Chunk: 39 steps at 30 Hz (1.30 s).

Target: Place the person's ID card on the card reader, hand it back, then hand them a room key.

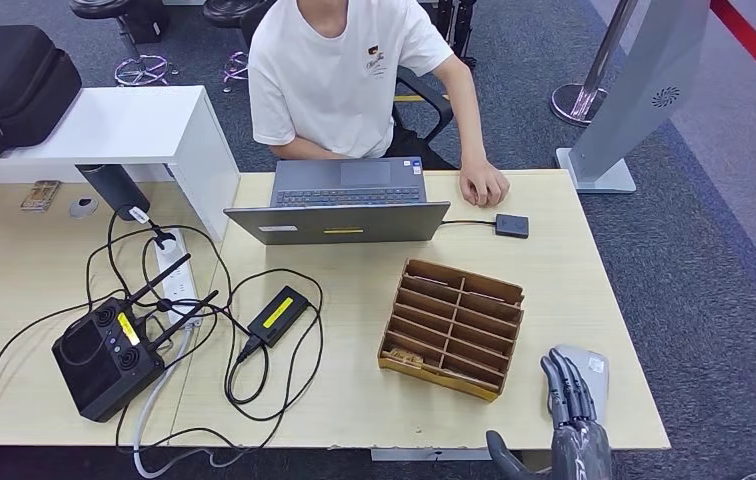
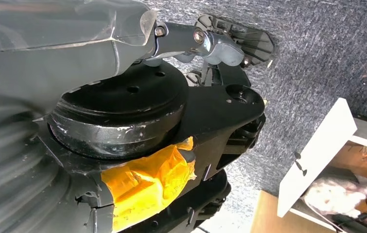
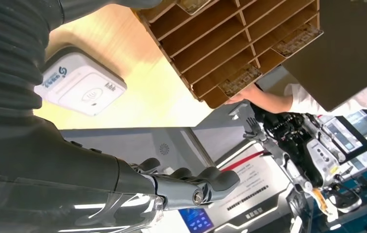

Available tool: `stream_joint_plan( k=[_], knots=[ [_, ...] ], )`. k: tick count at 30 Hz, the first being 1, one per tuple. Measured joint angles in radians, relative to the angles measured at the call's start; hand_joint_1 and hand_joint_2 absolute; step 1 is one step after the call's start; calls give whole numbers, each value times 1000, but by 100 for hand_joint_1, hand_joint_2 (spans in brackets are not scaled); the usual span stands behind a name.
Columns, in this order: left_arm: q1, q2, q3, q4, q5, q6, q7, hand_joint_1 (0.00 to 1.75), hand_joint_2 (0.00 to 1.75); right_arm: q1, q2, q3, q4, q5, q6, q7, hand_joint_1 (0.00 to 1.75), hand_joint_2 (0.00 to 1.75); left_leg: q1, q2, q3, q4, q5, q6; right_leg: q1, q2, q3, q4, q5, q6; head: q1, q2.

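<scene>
My right hand (image 1: 574,410) hovers at the table's near right corner, fingers straight and apart, holding nothing. It partly covers the white card reader (image 1: 590,366), which in the right wrist view lies flat as the card reader (image 3: 82,82) beside my right hand (image 3: 191,182). A wooden slotted organizer (image 1: 454,325) stands just left of the reader, with room key cards (image 3: 240,80) in some slots. A person in a white T-shirt (image 1: 344,70) sits behind the laptop, one hand (image 1: 484,185) resting on the table. My left hand (image 2: 210,43) hangs beside my body over the carpet, empty.
An open laptop (image 1: 344,205) sits at the table's far edge with a small black box (image 1: 512,225) cabled to it. A black controller (image 1: 104,355), a power brick (image 1: 279,315) and tangled cables fill the left side. A grey stand (image 1: 634,90) is on the floor at right.
</scene>
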Motion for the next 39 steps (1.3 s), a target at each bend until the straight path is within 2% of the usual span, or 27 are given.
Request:
stream_joint_plan(
  k=[3, 8, 15, 39],
  knots=[
    [-1, 0, 0, 0, -3, 0, 4, 0, 175, -20, 22, 0, 59, 30, -2, -30, 0, 175, 0, 0, 0, 0, 0, 0, 0, 0, 0, 0, 0, 0, 0, 0],
    [-2, 0, 0, 0, 1, 0, 7, 0, 175, -52, 96, -42, 181, 69, -3, -126, 0, 175, 0, 0, 1, 0, 0, 0, 0, 0, 0, 0, 0, 0, 0, 0],
    [0, 0, 0, 0, 35, -5, 2, 0, 175, -69, 156, -107, 267, 97, -3, -171, 0, 175, 0, 0, 0, 0, 0, 0, 0, 0, 1, 0, 0, 0, 0, 0],
    [-1, 1, 0, 0, 23, -6, 4, 0, 175, -155, 273, -260, 433, 66, -4, -319, 0, 175, 0, 0, 1, 0, 0, 0, 0, 0, 2, 0, 0, 0, 0, 0]
  ],
)
